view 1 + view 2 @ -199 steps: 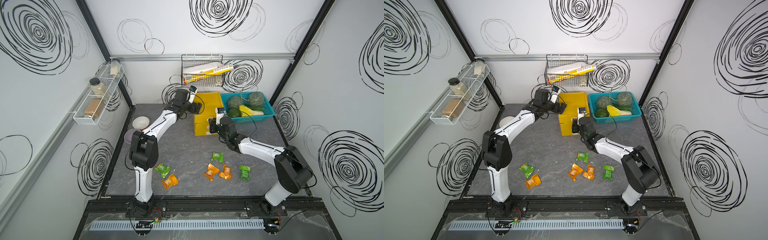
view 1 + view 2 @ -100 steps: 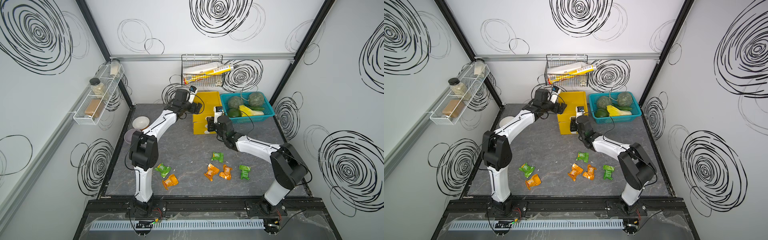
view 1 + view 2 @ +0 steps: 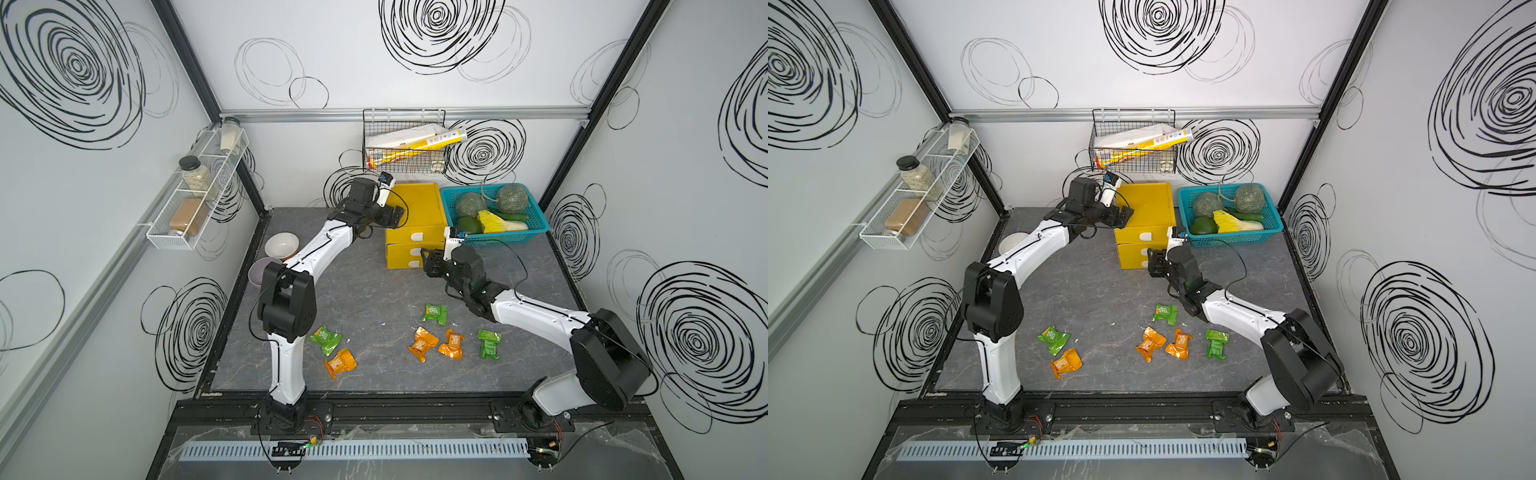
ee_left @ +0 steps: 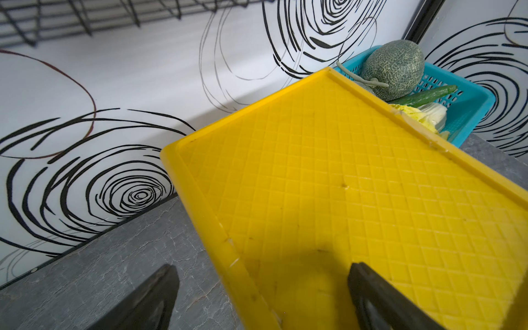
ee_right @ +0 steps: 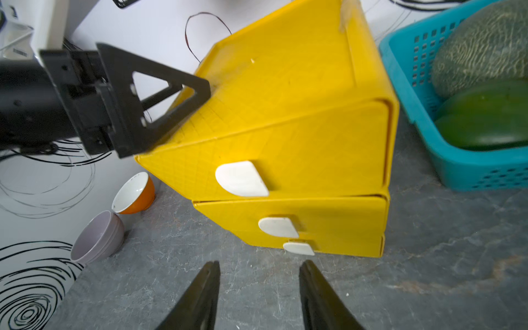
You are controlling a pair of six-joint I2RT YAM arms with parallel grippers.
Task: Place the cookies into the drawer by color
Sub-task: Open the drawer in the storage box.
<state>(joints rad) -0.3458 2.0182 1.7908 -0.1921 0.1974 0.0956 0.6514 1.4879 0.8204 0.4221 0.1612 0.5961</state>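
The yellow drawer cabinet (image 3: pixel 415 208) is standing at the back of the bench (image 3: pixel 374 291), just above the middle of the frame in both top views, with the teal basket (image 3: pixel 498 240) of vegetables sitting just beside it on the right. Its three white tab handles are facing the lower edge of the frame, and all three drawer fronts are looking pushed in. The left tool (image 3: pixel 395 216) is hanging at the cabinet's upper left corner with its fingers spread wide. In the left wrist view one finger (image 4: pixel 154 300) is showing over the bench and the other over the gridded top, gripping nothing, though whether either is touching the plastic I cannot tell. The right tool (image 3: pixel 428 261) is pointing at the lower right of the cabinet front. Its fingers are standing apart with only bare bench between them, just short of the lowest handle (image 5: pixel 298 248). Six cookies are lying loose on the bench in the lower middle of the frame, well apart from the cabinet — one green cookie (image 3: pixel 435 313) beside the right arm, two orange cookies (image 3: pixel 422 344) touching below it, another green one (image 3: pixel 489 343) to their right, and a green-and-orange pair (image 3: pixel 332 351) by the left arm's base. A white-lined bowl (image 3: pixel 281 245) and a grey bowl (image 3: pixel 262 270) are resting at the bench's left edge.
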